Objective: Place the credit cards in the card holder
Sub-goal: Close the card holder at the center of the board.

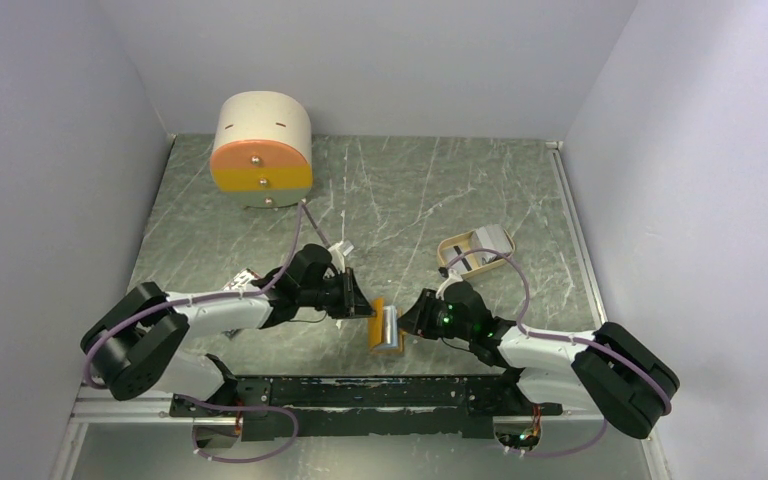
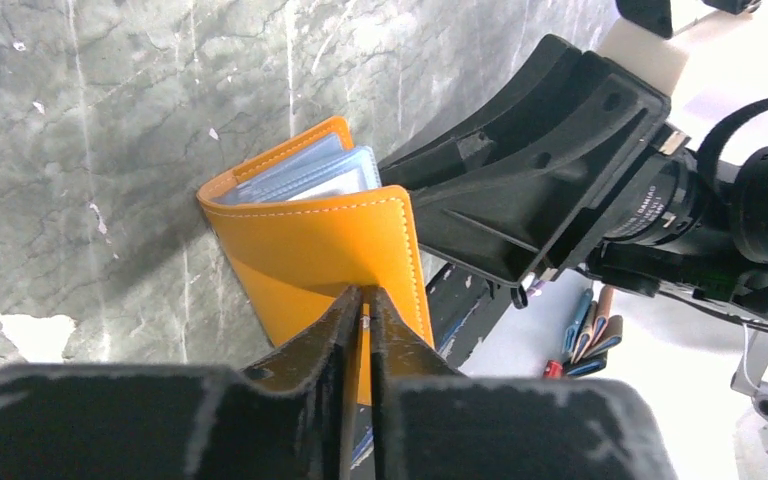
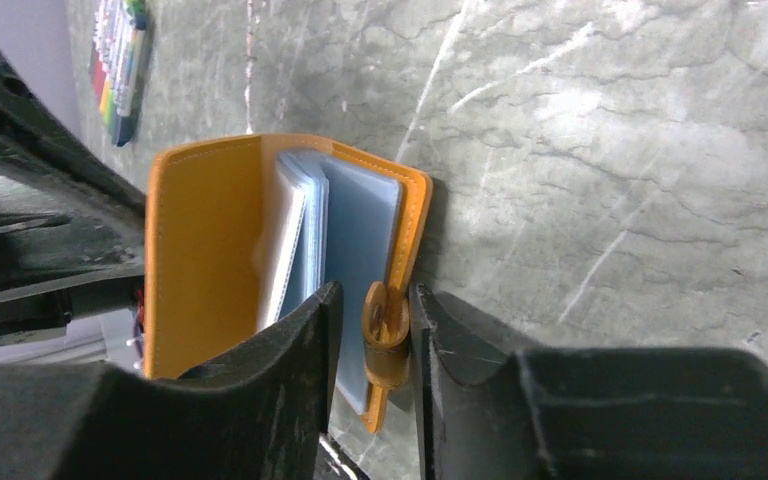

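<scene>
The orange card holder [image 1: 387, 328] stands open on edge on the table between my two grippers, its pale blue sleeves showing. My left gripper [image 1: 365, 305] is shut on one orange cover [image 2: 320, 240], fingertips pinching its edge [image 2: 364, 295]. My right gripper [image 1: 407, 322] is part open around the other cover by the snap tab [image 3: 387, 335], with its jaws [image 3: 372, 310] on either side of it; the holder's inside [image 3: 200, 250] faces this camera. The credit cards [image 1: 490, 240] lie pale in the tan oval tray [image 1: 450, 248] behind the right arm.
A round cream-and-orange drawer box [image 1: 262, 150] stands at the back left. Grey walls close in the table on three sides. A striped, multicoloured object [image 3: 120, 60] lies on the table beyond the holder. A black rail [image 1: 380, 392] runs along the near edge.
</scene>
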You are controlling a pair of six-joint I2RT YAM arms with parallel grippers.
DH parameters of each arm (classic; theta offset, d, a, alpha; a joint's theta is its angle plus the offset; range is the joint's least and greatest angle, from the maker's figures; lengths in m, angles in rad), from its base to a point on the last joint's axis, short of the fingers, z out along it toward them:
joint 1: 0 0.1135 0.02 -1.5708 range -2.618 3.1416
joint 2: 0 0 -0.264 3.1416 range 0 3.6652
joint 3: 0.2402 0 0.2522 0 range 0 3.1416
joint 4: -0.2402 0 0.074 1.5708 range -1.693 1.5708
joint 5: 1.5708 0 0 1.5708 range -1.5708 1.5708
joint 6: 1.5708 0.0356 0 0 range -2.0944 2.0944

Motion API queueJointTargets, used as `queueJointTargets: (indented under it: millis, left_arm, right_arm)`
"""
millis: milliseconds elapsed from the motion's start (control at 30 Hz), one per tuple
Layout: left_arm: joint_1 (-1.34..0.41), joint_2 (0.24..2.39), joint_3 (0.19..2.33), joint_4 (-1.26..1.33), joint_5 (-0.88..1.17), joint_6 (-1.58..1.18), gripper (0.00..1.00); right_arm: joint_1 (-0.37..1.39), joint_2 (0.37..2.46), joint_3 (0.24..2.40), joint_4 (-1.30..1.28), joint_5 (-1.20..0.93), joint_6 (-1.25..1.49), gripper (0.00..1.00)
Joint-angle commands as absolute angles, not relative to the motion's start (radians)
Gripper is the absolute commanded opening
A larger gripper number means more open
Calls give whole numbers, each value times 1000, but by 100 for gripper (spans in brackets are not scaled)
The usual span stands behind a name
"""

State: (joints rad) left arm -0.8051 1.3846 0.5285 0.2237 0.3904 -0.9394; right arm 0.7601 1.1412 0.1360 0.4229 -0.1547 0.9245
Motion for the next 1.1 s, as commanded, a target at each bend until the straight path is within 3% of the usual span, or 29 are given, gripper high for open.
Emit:
queueJointTargets:
  millis: [0, 300, 533, 733, 1067]
  left_arm:
    - [-812, 1413, 547, 231, 390, -916, 9]
    - [-816, 1513, 582, 222, 400, -898, 15]
    - [-822, 1551, 589, 204, 384, -886, 18]
    - [-831, 1586, 601, 214, 394, -884, 22]
    - [-842, 1600, 617, 184, 371, -879, 22]
  right_arm:
    - [755, 1139, 123, 498, -193, 943, 37]
    - [751, 1094, 109, 532, -215, 995, 43]
    - [747, 1062, 90, 548, -221, 998, 39]
    - [742, 1053, 83, 586, -252, 1051, 58]
    - [739, 1029, 57, 605, -230, 1119, 54]
